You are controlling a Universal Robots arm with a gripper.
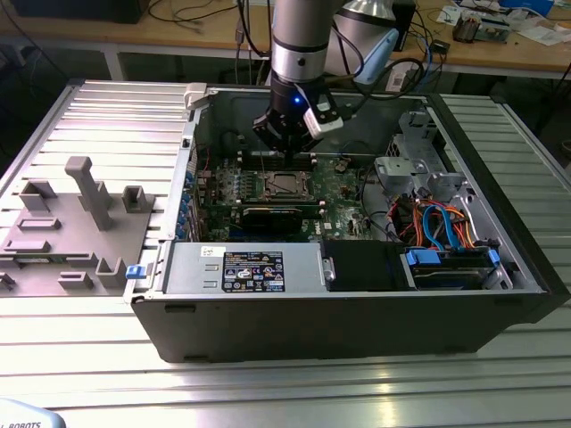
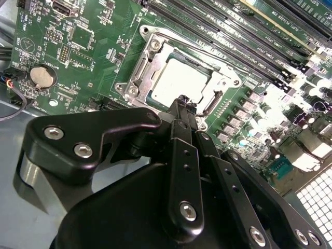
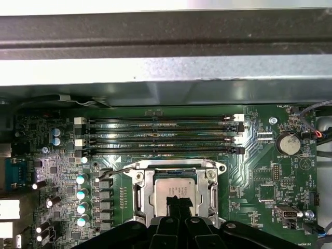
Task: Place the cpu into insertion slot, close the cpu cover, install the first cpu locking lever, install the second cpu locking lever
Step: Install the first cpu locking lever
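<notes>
The cpu (image 2: 176,83) lies flat in the insertion slot (image 3: 220,168) on the green board, its silver-grey top showing through the square opening of the cpu cover (image 2: 142,65), which lies down over it. A thin wire lever (image 3: 115,170) sticks out from one corner of the socket, and another rod (image 2: 197,52) runs along its side by the memory slots. My gripper (image 2: 182,101) is shut with nothing between its fingers, its tips just above the cpu's near edge. In the exterior view the gripper (image 1: 290,134) hangs inside the open computer case over the socket (image 1: 284,185).
Long black memory slots (image 3: 161,135) run beside the socket. A coin battery (image 3: 288,144) sits on the board. The case wall (image 3: 166,72) rises behind. A power supply (image 1: 241,267) and a drive cage with blue cables (image 1: 446,232) fill the front. A grey fixture (image 1: 80,223) stands outside the case.
</notes>
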